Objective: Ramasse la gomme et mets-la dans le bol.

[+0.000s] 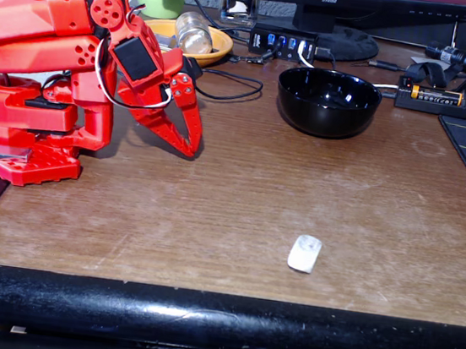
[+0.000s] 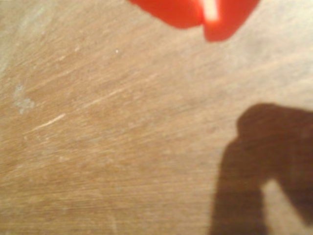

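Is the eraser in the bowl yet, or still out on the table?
Out. In the fixed view the white eraser lies flat on the wooden table near its front edge, well apart from the black bowl, whose visible interior looks empty.

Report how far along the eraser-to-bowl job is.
Done: nothing visible yet. The eraser lies on the table near its front edge, apart from the bowl, which looks empty. In hand: nothing; the gripper points down at the left, jaws together. Left: reach, grasp, carry, drop into bowl.
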Robot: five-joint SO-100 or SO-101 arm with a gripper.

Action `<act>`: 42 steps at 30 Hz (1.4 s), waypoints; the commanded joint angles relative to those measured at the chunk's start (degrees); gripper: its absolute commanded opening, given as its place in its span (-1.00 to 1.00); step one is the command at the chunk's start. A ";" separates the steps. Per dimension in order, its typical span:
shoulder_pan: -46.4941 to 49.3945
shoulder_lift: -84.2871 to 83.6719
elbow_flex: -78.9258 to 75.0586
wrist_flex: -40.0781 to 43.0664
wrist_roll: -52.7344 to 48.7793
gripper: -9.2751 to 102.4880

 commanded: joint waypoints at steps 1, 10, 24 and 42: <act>-0.44 0.18 2.11 -1.23 -0.79 -0.94; -0.44 0.18 2.11 -1.23 -0.79 -0.94; -0.44 0.18 2.11 -1.23 -0.62 -0.94; 0.35 -1.32 -4.04 -2.99 -17.75 -0.90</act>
